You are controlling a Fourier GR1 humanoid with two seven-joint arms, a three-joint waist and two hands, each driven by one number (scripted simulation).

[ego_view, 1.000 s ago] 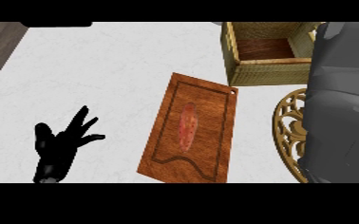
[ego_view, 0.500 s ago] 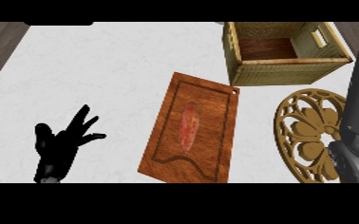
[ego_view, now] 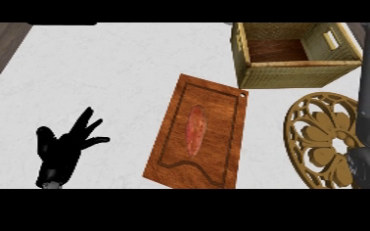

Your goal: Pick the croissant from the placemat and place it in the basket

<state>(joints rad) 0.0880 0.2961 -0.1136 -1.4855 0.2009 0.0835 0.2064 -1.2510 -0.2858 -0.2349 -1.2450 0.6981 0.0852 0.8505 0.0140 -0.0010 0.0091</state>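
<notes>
White marbled counter [ego_view: 108,68]: croissant [ego_view: 195,131] on wooden placemat [ego_view: 217,103] mid-counter, wicker basket [ego_view: 289,76] far-right corner, left hand [ego_view: 63,149] fingers spread near-left, right hand [ego_view: 357,162] at right edge, can't tell.

A reddish, elongated croissant [ego_view: 195,130] lies flat along the middle of the brown rectangular placemat [ego_view: 225,127], its long axis pointing toward 12 o'clock. The open woven basket [ego_view: 289,74] stands upright at 2 o'clock from it.
</notes>
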